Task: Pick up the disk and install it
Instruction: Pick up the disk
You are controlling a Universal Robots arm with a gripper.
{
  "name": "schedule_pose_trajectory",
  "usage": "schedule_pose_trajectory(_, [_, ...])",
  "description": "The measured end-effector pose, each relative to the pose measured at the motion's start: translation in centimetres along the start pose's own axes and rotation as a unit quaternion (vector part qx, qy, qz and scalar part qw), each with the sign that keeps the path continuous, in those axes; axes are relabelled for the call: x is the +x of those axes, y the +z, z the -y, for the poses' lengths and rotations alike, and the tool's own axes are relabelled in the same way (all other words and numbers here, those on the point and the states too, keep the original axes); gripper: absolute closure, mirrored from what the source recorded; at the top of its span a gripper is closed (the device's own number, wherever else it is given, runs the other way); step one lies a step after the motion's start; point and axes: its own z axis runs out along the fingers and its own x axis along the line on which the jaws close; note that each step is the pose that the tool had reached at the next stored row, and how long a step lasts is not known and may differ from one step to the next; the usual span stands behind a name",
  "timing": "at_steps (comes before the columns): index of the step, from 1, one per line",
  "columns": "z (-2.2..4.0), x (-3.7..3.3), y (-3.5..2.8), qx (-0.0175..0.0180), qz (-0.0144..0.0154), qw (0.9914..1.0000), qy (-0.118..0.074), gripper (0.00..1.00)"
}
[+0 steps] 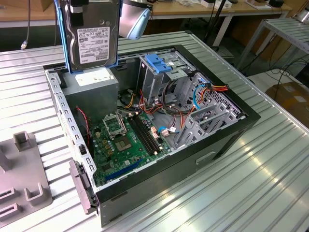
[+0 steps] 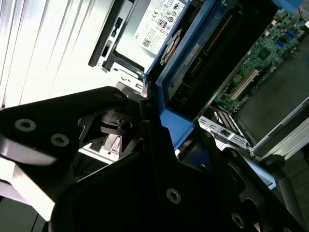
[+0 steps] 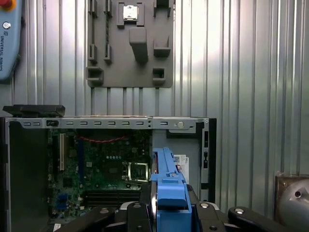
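**Blue-railed disk held high over the open case**

Clenched on the upper edge of the disk [image 1: 91, 36] with the gripper [image 1: 79, 6], grasping it by the blue carrier rail [image 1: 94, 68]. Hanging upright, pale label turned toward the exterior camera, clear of everything below.

Seen in the exterior view just above the grey power supply [image 1: 91, 89], at the far corner of the computer case [image 1: 193, 159] on the exterior view's left. Further toward the exterior view's right, a metal drive cage [image 1: 154, 82] topped by a blue bracket [image 1: 158, 63], well apart from the disk.

Lower in the case, a green motherboard [image 1: 128, 140], with coloured cables [image 1: 178, 113] near the cage. Underneath it all, a ribbed metal table [image 1: 251, 183]. On that table, to the exterior view's left of the case, a grey fixture plate [image 1: 21, 169].

In the first wrist view, seen edge-on from above: the blue rail flanked by black fingers [image 3: 145, 195], with motherboard and power supply beneath.
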Motion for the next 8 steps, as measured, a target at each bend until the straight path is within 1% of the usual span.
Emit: schedule_pose_trajectory(8, [0.13,0.35,0.0,0.0,0.0,1.0,0.0,0.63])
